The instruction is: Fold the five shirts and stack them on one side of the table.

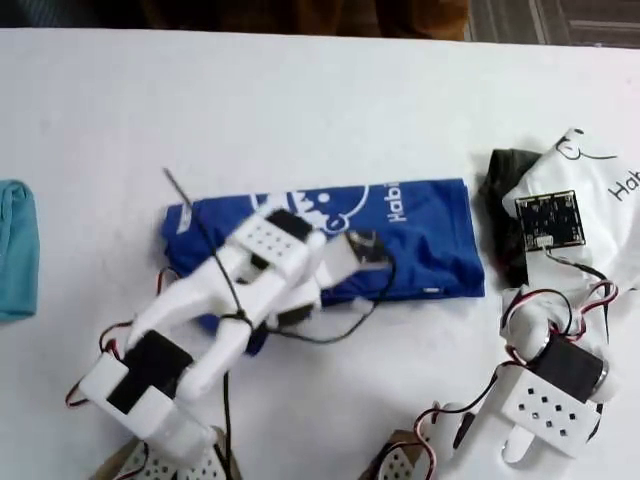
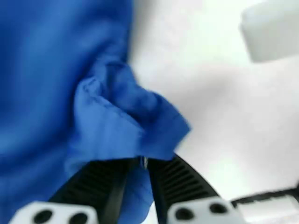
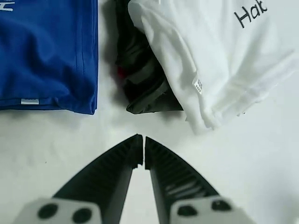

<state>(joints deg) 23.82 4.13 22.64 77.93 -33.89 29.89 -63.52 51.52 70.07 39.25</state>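
While the left gripper (image 2: 145,161) pinches an edge of the part-folded blue shirt (image 1: 420,240) mid-way across the bench (image 1: 300,100), the right gripper (image 3: 142,142) hangs closed and empty by the white shirt (image 1: 590,200) and black shirt (image 1: 500,200) heaped at 3 o'clock, a teal shirt (image 1: 15,250) alone at 9, so stacking looks barely begun.

The high camera looks down over my table (image 1: 90,100). My left wrist camera sits close on the blue shirt (image 2: 42,70); my right one, farther back, shares its right near corner.
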